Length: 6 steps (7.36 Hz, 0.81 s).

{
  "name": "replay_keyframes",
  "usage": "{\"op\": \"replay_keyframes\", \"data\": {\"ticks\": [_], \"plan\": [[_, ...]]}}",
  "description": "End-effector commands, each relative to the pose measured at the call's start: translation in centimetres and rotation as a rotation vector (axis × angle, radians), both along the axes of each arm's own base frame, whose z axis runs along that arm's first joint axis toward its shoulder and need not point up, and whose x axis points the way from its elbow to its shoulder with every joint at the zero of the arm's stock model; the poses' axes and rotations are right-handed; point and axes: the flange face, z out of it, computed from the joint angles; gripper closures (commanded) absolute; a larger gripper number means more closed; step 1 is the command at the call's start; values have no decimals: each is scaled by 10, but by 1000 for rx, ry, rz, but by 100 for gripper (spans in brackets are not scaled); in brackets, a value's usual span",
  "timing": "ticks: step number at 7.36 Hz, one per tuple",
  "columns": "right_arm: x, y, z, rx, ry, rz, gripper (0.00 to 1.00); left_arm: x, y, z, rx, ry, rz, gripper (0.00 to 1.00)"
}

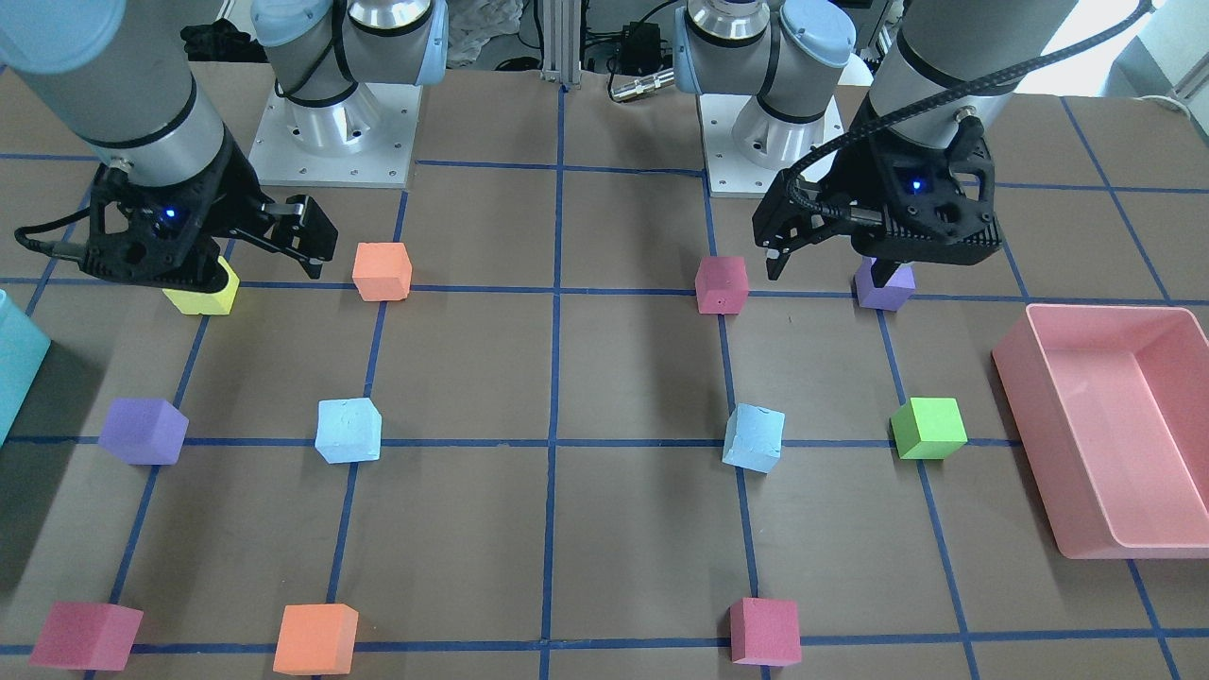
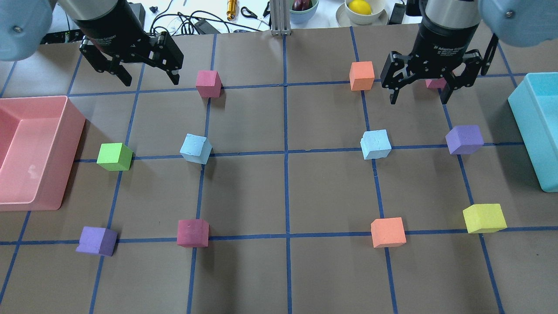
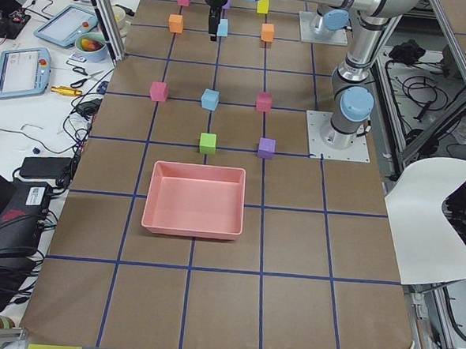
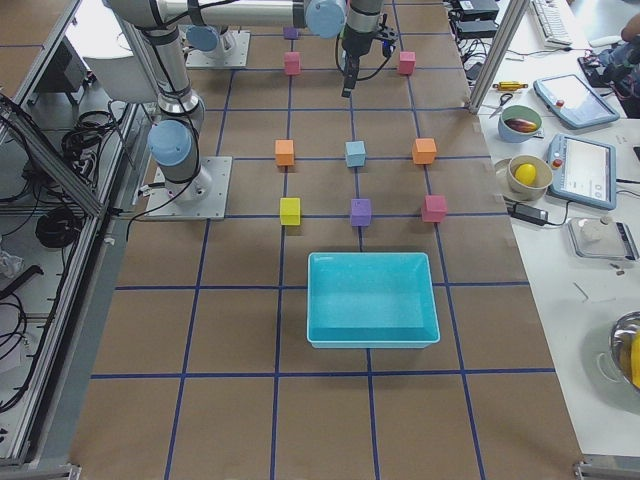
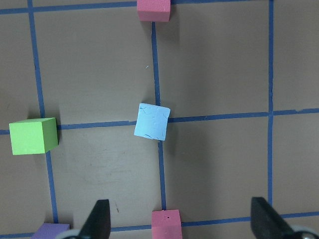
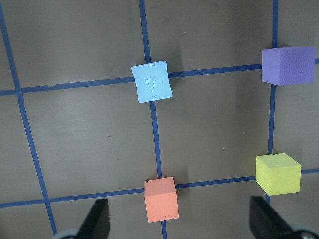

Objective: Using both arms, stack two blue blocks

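Two pale sky-blue cubes rest apart on the brown table, each near a blue tape line. One blue block point(image 2: 196, 148) point(image 1: 754, 437) is on my left side and sits centred in the left wrist view point(image 5: 152, 121). The other blue block point(image 2: 375, 144) point(image 1: 349, 430) is on my right side and shows in the right wrist view point(image 6: 152, 81). My left gripper point(image 2: 151, 81) point(image 1: 829, 269) is open and empty, raised above the table. My right gripper point(image 2: 419, 100) point(image 1: 269, 264) is open and empty, also raised. Fingers point(image 5: 98, 219) point(image 6: 97, 216) frame each wrist view's bottom.
A pink bin point(image 2: 72, 144) stands at the left edge and a teal bin point(image 2: 529, 131) at the right. Coloured cubes lie on the grid: green point(image 2: 114, 156), purple point(image 2: 464, 139), red point(image 2: 208, 83), orange point(image 2: 388, 232), yellow point(image 2: 484, 217) and several others.
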Motion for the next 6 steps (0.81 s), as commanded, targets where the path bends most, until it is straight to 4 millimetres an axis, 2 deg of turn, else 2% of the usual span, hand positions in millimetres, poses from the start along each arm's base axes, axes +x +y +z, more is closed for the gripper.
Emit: {"op": "replay_keyframes", "data": {"ticks": [1,3,5,6], "plan": [[0,-41,-41,-50,-1,5,0,0,1,-2,4,2,0,0],[1,-58,-89,7,-3,14,0,-1,1,-5,11,1,-2,0],[1,-62,-136,12,-20,124,0,-2,6,-31,60,-2,3,0],[1,-57,-168,-7,-19,128,0,-2,2,-47,76,-1,3,0]]}}
